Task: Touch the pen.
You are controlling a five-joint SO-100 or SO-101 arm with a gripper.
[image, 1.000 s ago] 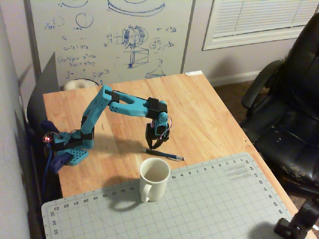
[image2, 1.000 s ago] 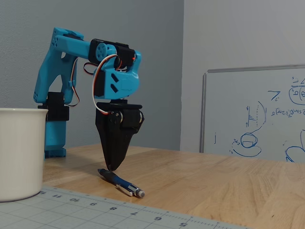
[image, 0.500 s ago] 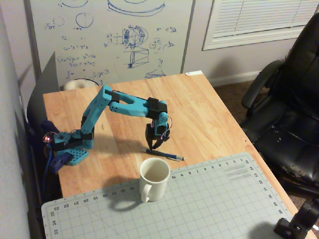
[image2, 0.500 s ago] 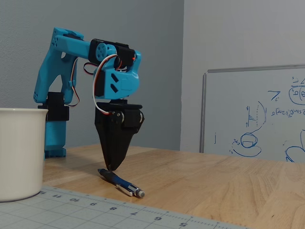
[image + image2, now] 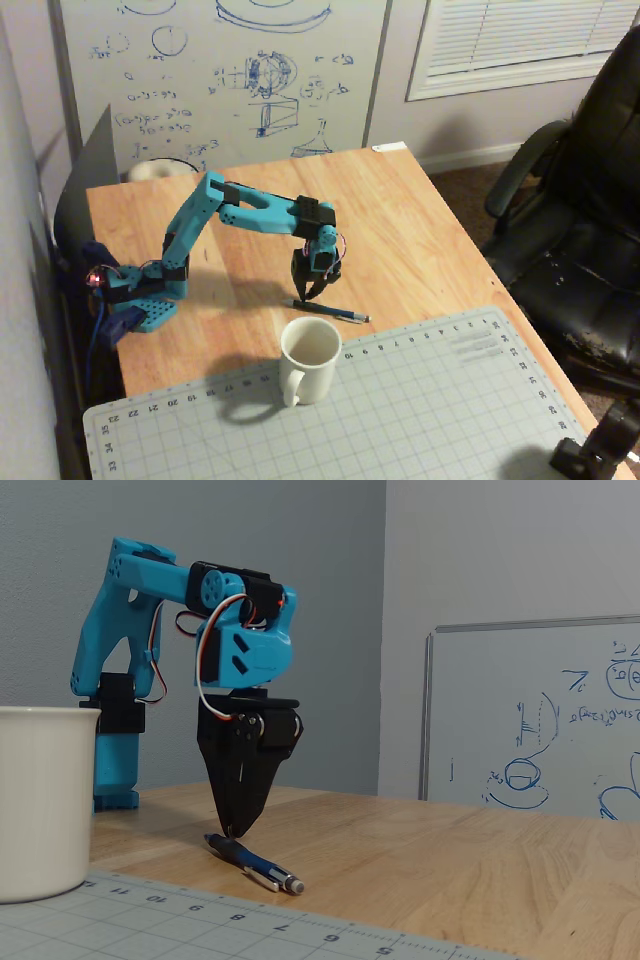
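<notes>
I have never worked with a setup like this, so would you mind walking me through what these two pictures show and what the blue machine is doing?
The blue machine is a small robot arm bolted to a wooden table. At its end is a black two-finger gripper, pointing straight down.

One fixed view looks down on the table from high up, with a whiteboard and an office chair behind. The other sits low at table level, looking sideways.

On the table lie a dark pen, a white mug and a grey cutting mat with ruler marks; the mug stands on the mat.

Nothing is held. The fingers look closed together, and their tip rests at or just above one end of the pen; the low view suggests contact, though I cannot be sure.
</notes>
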